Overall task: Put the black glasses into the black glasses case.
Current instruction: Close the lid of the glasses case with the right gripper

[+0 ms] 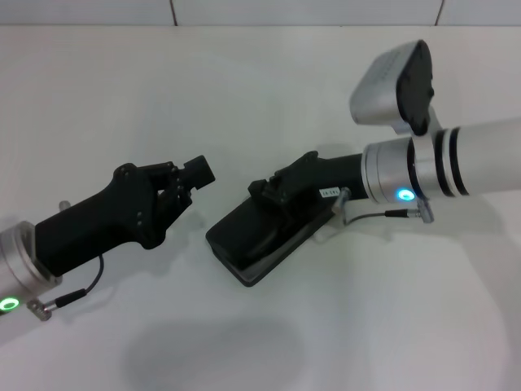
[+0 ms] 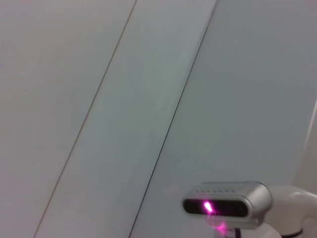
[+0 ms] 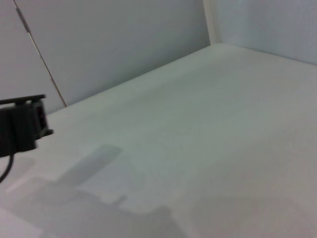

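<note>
- White table (image 1: 244, 98) was seen under both arms.
- Black glasses case (image 1: 260, 244) lay diagonally, directly beneath right gripper (image 1: 273, 194); finger state could not be told.
- Left gripper (image 1: 191, 175) hovered beside it, nothing held, opening unclear.
- Glasses were not visible.

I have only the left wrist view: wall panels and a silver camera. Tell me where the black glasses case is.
Observer: The slim matte black glasses case lies mid-way across the white table, seen from the head view.
Operator: Report the right gripper.
Observer: The right gripper sits over the case's top, seemingly touching it.
Operator: Now give me my own gripper.
Observer: The left gripper is on the robot's left of the case, apart from it.
</note>
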You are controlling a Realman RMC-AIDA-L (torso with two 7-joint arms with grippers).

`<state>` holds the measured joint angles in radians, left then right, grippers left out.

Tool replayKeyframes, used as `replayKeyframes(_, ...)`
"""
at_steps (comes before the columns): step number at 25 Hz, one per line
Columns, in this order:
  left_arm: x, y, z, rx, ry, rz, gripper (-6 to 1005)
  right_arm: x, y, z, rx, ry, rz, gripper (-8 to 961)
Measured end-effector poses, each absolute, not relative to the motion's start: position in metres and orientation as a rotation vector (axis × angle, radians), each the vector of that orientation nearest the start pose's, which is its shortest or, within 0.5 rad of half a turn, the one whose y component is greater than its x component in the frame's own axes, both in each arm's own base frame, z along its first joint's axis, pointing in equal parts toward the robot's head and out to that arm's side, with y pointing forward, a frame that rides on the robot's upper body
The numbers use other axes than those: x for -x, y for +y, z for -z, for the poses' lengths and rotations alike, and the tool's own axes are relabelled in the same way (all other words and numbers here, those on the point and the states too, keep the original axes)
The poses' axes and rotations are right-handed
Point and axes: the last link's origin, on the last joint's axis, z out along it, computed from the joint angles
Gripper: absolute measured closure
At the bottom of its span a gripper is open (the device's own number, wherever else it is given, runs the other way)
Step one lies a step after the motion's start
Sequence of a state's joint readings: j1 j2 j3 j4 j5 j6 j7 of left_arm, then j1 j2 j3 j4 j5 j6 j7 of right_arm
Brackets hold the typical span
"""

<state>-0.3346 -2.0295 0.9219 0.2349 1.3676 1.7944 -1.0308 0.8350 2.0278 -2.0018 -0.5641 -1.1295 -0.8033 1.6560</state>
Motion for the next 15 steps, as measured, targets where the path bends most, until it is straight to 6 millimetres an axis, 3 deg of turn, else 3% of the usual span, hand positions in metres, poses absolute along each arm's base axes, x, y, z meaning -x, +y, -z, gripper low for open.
replayKeyframes(15,0.282,0.254,0.007,2.378,-0.653,1.367,955,-0.156,0.351,0.137,2.882,0.481,-0.485,863)
